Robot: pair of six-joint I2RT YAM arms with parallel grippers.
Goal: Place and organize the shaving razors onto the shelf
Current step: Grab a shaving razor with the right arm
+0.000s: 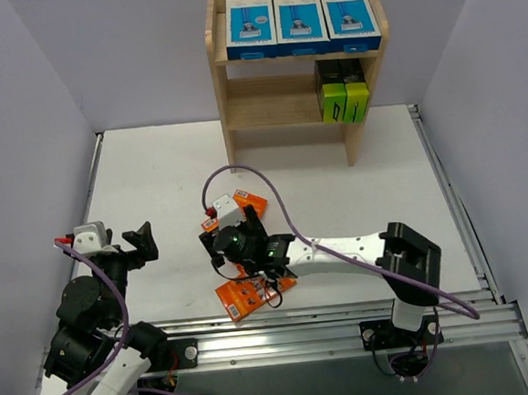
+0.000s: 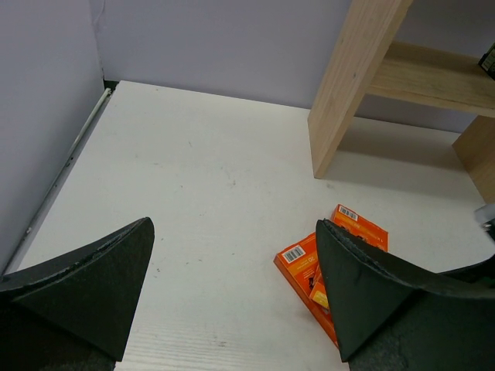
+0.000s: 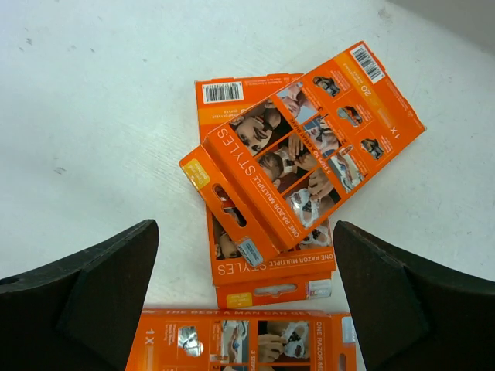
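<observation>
Our right gripper (image 3: 246, 259) hangs with its jaws spread wide over the orange packs (image 3: 309, 147), holding nothing. Its fingers (image 3: 93, 286) are matte black wedges with rough, foam-like edges. The packs are flat, glossy cardboard printed with faces and barcodes. They lie in a loose overlapping pile on the white table (image 1: 153, 179), well in front of the shelf (image 1: 271, 114). The top pack lies askew and covers most of those below, and another is cut off at the wrist view's lower edge, so we cannot count them. Our left gripper (image 2: 233, 232) is likewise spread and empty. On the pale wooden shelf, three blue-and-white boxes (image 1: 298, 23) stand along the top tier, and black-and-lime boxes (image 1: 345, 100) sit at the middle tier's right end.
</observation>
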